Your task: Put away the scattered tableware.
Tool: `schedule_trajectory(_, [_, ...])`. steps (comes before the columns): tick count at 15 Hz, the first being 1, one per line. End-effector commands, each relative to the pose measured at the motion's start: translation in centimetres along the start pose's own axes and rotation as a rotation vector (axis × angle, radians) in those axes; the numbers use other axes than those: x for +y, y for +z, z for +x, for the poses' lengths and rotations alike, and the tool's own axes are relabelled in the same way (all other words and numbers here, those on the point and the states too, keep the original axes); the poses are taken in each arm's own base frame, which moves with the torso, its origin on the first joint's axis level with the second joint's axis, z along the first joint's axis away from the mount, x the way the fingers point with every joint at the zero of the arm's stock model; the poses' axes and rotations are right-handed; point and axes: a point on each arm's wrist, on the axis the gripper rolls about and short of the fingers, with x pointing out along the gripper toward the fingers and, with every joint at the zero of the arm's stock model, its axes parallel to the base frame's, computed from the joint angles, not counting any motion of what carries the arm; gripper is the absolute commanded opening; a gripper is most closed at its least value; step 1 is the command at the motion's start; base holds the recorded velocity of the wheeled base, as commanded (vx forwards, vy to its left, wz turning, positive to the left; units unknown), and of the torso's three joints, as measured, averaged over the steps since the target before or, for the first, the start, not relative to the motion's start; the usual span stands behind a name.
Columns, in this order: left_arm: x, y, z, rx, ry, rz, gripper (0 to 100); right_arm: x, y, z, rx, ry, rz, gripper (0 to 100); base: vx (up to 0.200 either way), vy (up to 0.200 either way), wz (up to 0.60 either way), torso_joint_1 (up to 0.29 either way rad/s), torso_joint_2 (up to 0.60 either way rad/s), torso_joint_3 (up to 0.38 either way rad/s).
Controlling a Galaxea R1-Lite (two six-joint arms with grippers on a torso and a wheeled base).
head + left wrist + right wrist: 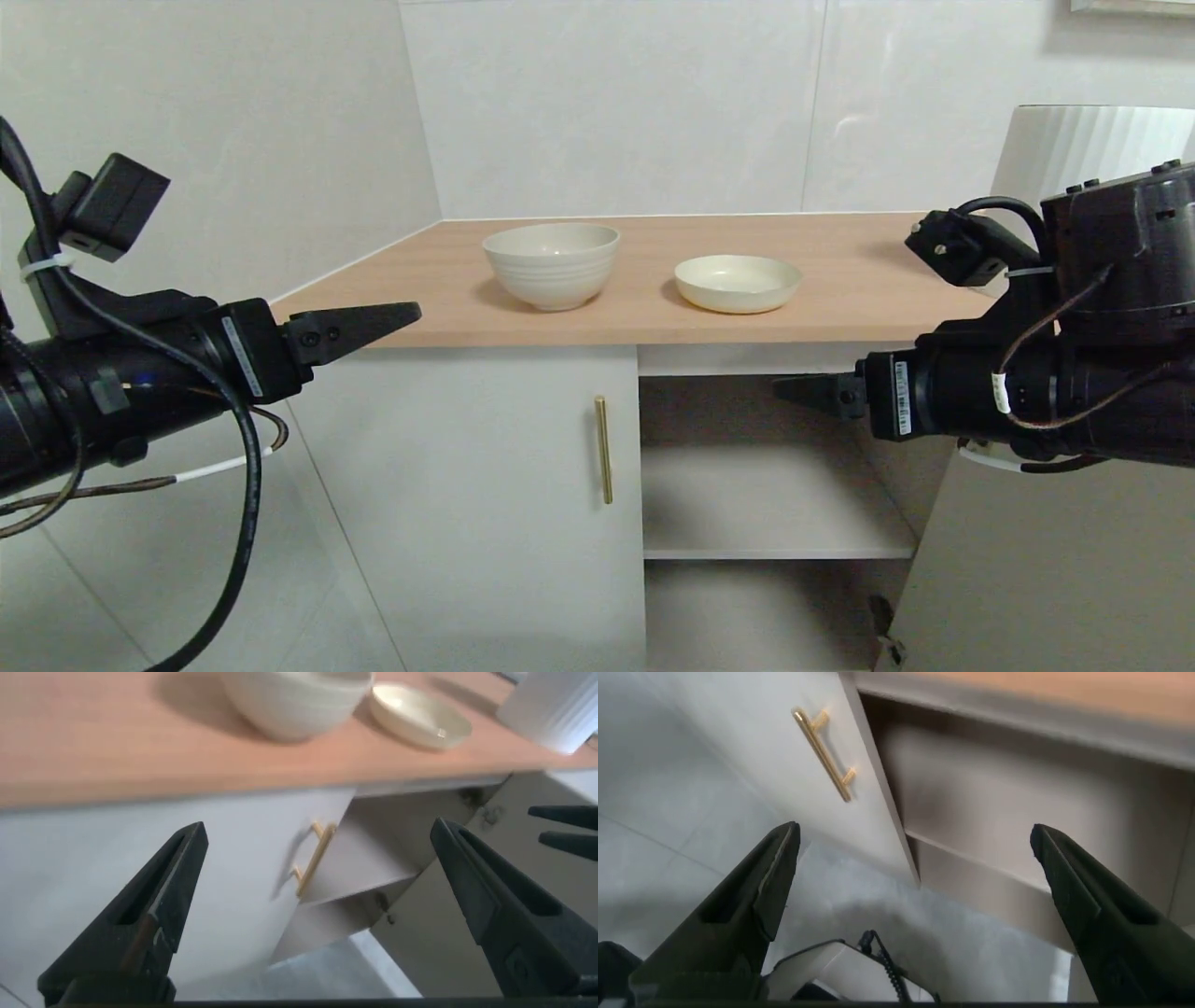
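Tableware sits untouched on the desk point(840, 280). The left tool point(397, 319), spread and empty, hangs off the desk's front-left corner; aimed low, it could strike that edge. The bowl point(551, 264) has smooth curved walls that may slip from a pinch. The shallow dish point(738, 282) offers little rim. The right tool point(789, 387), also spread, hangs before the open cupboard and could snag its shelf point(775, 509).
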Motion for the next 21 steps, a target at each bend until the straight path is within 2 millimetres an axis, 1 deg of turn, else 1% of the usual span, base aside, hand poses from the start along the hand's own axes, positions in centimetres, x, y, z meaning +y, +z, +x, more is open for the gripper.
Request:
schedule_trajectory(1, [0.1,-0.2,0.2,0.011,0.003,-0.003,100,0.0,-0.1,0.1,0.005,-0.001,0.000,100,0.000,0.000,0.00,0.027,-0.13,-0.271])
schedule_trajectory(4, [0.3,-0.4,0.7,0.024,0.007,-0.007,100,0.0,-0.2,0.4,0.014,-0.003,-0.001,100,0.000,0.000,0.00,0.173,-0.49,-0.294])
schedule_trajectory(6, [0.6,-0.8,1.5,0.047,0.015,-0.044,100,-0.1,-0.3,0.6,0.019,-0.006,0.000,100,0.000,0.000,0.00,0.161,-0.52,-0.286])
schedule_trajectory(9, [0.8,-0.6,2.3,0.054,0.017,-0.092,100,-0.1,-0.3,0.7,0.021,-0.008,0.000,100,0.000,0.000,0.00,0.185,-0.46,-0.281])
schedule_trajectory(15, [1.2,-0.9,3.4,0.083,0.028,-0.103,100,-0.2,-0.4,1.5,0.016,-0.009,0.002,100,0.000,0.000,0.00,0.201,-0.48,-0.281])
schedule_trajectory(17, [0.9,-0.7,4.0,0.109,0.023,-0.104,100,-0.7,-0.3,2.8,-0.005,-0.026,0.010,100,0.000,0.000,0.00,0.107,-0.25,-0.139])
schedule_trajectory(18, [0.6,-0.2,4.2,0.134,0.029,-0.109,100,-1.1,-0.1,3.8,-0.024,-0.038,0.015,100,0.000,0.000,0.00,0.046,-0.11,-0.046])
schedule_trajectory(19, [0.3,0.4,4.5,0.189,0.041,-0.113,100,-1.6,1.0,4.6,-0.068,-0.038,0.029,100,0.000,0.000,0.00,0.000,0.00,0.000])
schedule_trajectory(20, [0.3,0.8,4.8,0.207,0.047,-0.116,100,-1.9,1.2,5.1,-0.072,-0.048,0.036,100,0.000,0.000,0.00,0.000,0.00,0.000])
schedule_trajectory(21, [0.2,1.9,6.2,0.282,0.076,-0.134,100,-2.1,1.5,6.7,-0.066,-0.072,0.041,100,0.000,0.000,0.00,0.000,0.00,0.000])
